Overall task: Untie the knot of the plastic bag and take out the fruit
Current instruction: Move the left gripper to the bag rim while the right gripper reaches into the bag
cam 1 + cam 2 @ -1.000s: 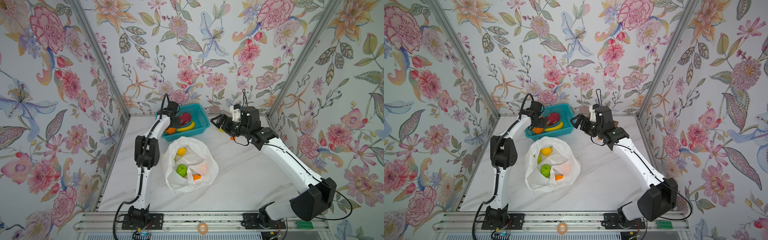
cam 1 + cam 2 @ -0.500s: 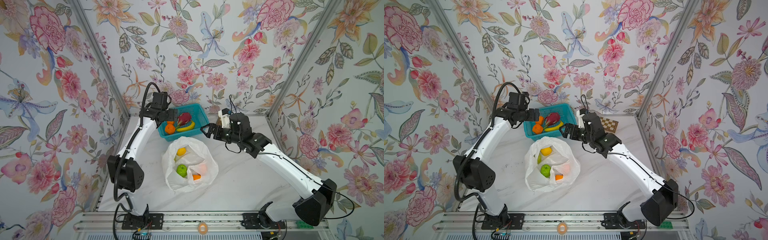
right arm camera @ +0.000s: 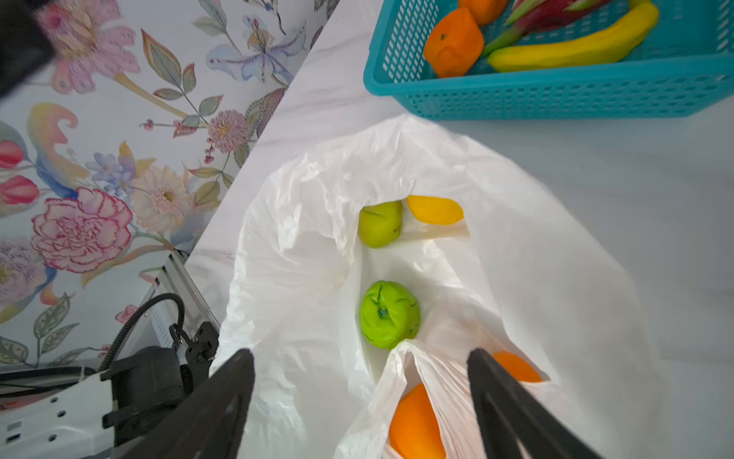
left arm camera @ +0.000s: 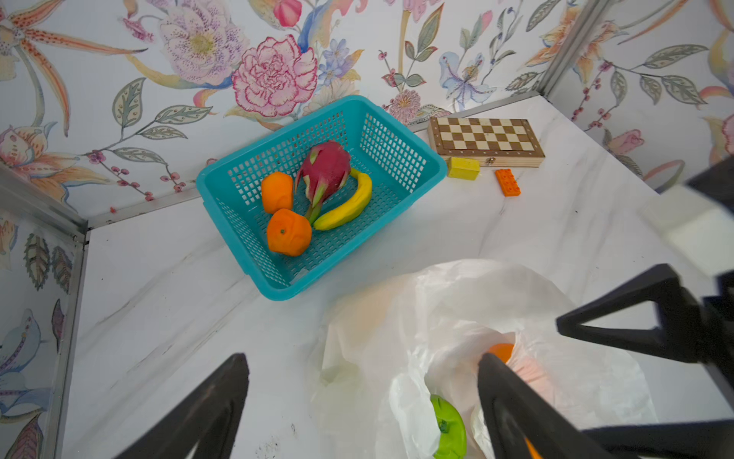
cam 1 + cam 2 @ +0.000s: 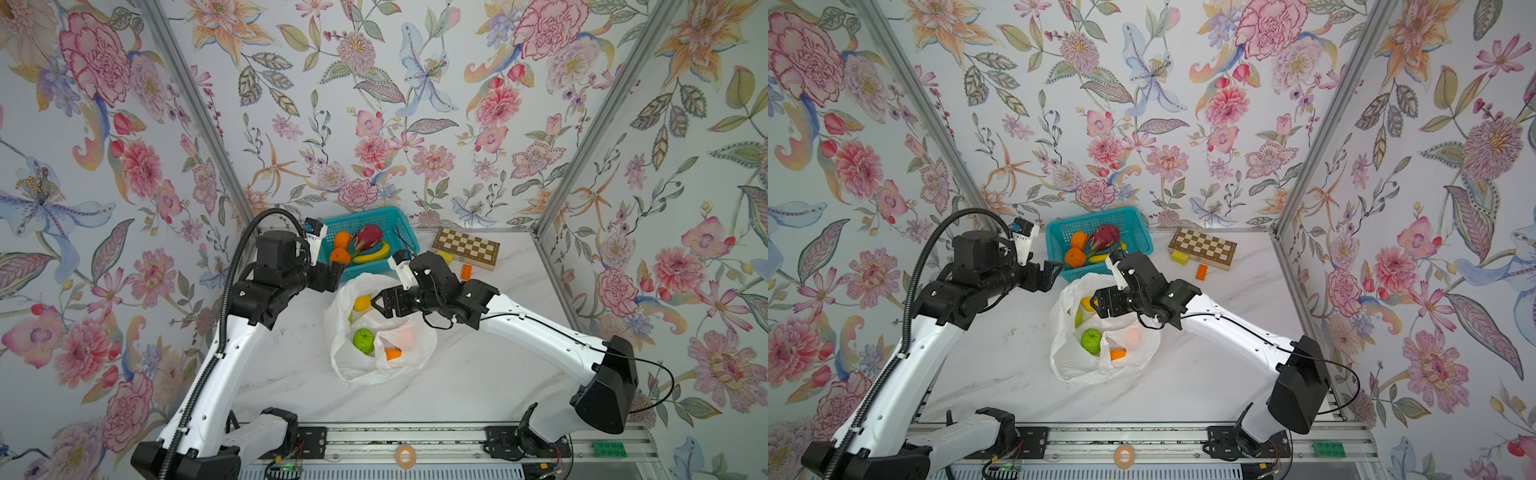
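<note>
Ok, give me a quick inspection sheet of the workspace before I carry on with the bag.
Surface: white marble table, faint dark smudges.
Job's things: plastic bag lies open, untied; green, yellow and orange fruit inside. Teal basket holds two oranges, dragon fruit, banana.
Clutter: chessboard, yellow block, orange brick near the back wall.
Hands: left hand open, empty; right hand open over the bag mouth.
Cables: conduit along left arm; thin cable loops off right arm.
Surroundings: floral walls; tape ring on front rail.
</note>
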`<state>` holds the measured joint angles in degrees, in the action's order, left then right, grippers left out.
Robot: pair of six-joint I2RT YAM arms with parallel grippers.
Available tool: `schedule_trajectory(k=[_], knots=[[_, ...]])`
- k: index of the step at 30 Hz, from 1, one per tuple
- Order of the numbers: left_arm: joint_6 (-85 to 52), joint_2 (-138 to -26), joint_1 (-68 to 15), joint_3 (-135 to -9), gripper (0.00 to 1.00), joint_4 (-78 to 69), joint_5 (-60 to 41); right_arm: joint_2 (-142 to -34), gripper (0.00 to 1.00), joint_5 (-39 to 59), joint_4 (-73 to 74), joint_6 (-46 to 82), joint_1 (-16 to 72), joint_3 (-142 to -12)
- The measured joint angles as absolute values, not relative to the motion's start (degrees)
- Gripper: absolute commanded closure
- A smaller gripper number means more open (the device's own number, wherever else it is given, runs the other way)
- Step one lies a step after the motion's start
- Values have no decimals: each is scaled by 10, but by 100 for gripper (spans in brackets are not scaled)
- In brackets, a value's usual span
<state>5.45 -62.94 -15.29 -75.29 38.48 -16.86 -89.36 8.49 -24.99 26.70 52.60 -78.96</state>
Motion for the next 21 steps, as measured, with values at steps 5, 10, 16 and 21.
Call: schedule_trajectory(k=[5,10,16,21], knots=[[126,-571,-153,-732,9,439,-242,-938,22,86,-267,257,562,-790],[209,-525,-153,-724,8,523,-293,-986,24,95,-278,257,574,-801],[286,-463,-153,-715,7,588,-333,-1052,25,94,-291,257,574,-846],[322,-440,-153,-710,8,626,-348,-1109,25,84,-309,249,580,-899]])
